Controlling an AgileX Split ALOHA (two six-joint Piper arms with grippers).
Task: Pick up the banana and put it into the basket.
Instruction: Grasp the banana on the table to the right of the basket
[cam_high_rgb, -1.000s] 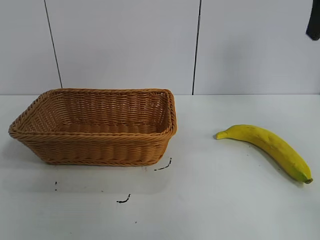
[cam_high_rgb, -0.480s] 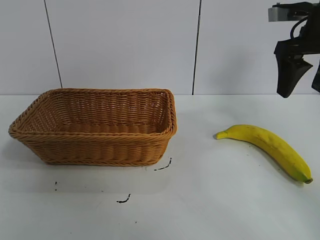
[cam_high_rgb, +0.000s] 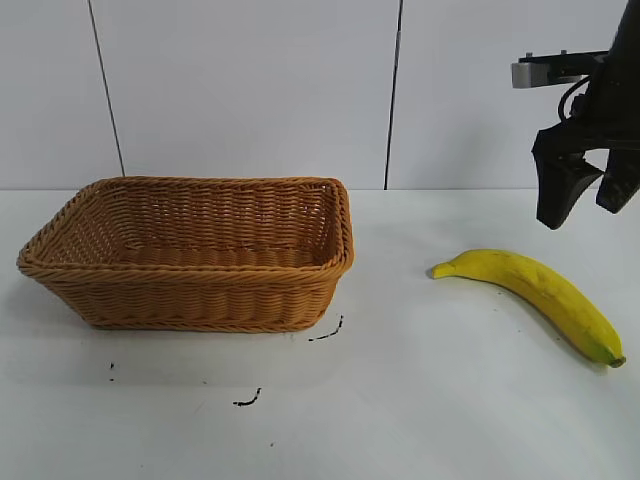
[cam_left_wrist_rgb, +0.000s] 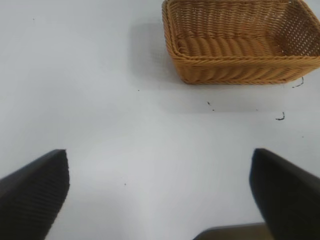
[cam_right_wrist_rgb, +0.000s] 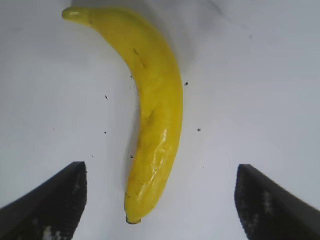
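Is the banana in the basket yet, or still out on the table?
Out. The banana lies on the white table, well apart from the empty basket.

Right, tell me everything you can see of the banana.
The banana is a single long, curved fruit, bright yellow with a greenish stem end and a few faint brown specks. Its skin looks smooth and slightly glossy, unpeeled and whole. It lies flat on the white table, well right of the basket and apart from it. Nothing touches it but the table; the open right pincer hangs above it.
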